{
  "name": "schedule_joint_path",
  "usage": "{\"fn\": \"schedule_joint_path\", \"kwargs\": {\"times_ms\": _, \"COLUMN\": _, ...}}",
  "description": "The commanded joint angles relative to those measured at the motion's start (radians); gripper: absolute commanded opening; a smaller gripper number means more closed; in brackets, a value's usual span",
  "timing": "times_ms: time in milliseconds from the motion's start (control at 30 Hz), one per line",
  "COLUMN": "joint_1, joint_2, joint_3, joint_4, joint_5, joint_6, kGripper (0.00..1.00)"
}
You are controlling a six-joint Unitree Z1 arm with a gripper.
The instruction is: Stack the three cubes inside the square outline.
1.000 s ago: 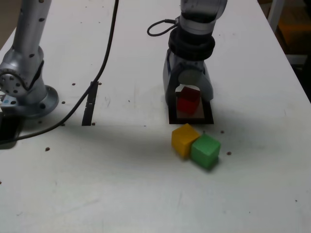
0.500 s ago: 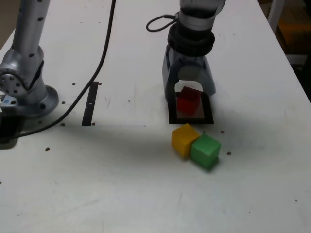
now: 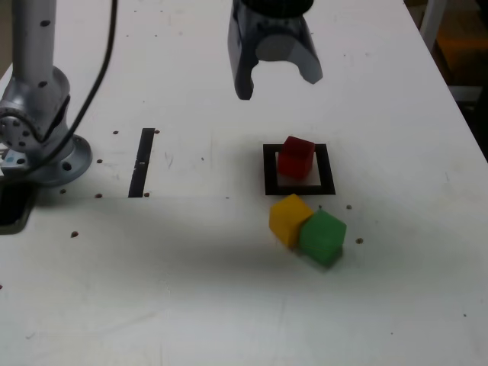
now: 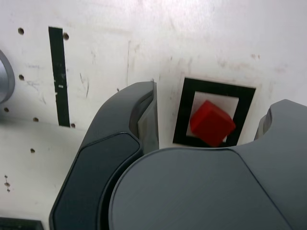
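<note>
Pincer (image 3: 276, 80), released, above 3 cubes: red (image 3: 296, 158), yellow (image 3: 290, 219), green (image 3: 322, 238). Probably light, stiff; grasp opposite side faces, yellow's away from green.

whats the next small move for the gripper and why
Probably shift the open, empty gripper over the yellow cube, keeping the jaws wide. The red cube already sits inside the square outline, while the yellow and green cubes lie outside it, side by side, so one of them seems due next.
</note>
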Motion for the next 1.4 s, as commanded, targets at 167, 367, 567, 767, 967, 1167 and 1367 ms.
{"fn": "schedule_joint_path", "kwargs": {"times_ms": 167, "joint_1": -0.087, "joint_2": 0.0, "joint_3": -0.009, "joint_4": 0.009, "joint_5": -0.092, "joint_6": -0.073, "kGripper": 0.87}}
{"fn": "schedule_joint_path", "kwargs": {"times_ms": 367, "joint_1": -0.154, "joint_2": 0.007, "joint_3": -0.001, "joint_4": 0.008, "joint_5": -0.161, "joint_6": -0.142, "kGripper": 0.85}}
{"fn": "schedule_joint_path", "kwargs": {"times_ms": 567, "joint_1": -0.196, "joint_2": 0.036, "joint_3": 0.018, "joint_4": -0.001, "joint_5": -0.227, "joint_6": -0.172, "kGripper": 0.84}}
{"fn": "schedule_joint_path", "kwargs": {"times_ms": 767, "joint_1": -0.215, "joint_2": 0.09, "joint_3": 0.031, "joint_4": -0.033, "joint_5": -0.271, "joint_6": -0.174, "kGripper": 0.84}}
{"fn": "schedule_joint_path", "kwargs": {"times_ms": 967, "joint_1": -0.217, "joint_2": 0.123, "joint_3": 0.057, "joint_4": -0.088, "joint_5": -0.276, "joint_6": -0.173, "kGripper": 0.84}}
{"fn": "schedule_joint_path", "kwargs": {"times_ms": 1167, "joint_1": -0.217, "joint_2": 0.137, "joint_3": 0.08, "joint_4": -0.136, "joint_5": -0.29, "joint_6": -0.166, "kGripper": 0.84}}
{"fn": "schedule_joint_path", "kwargs": {"times_ms": 1367, "joint_1": -0.217, "joint_2": 0.15, "joint_3": 0.119, "joint_4": -0.179, "joint_5": -0.305, "joint_6": -0.155, "kGripper": 0.83}}
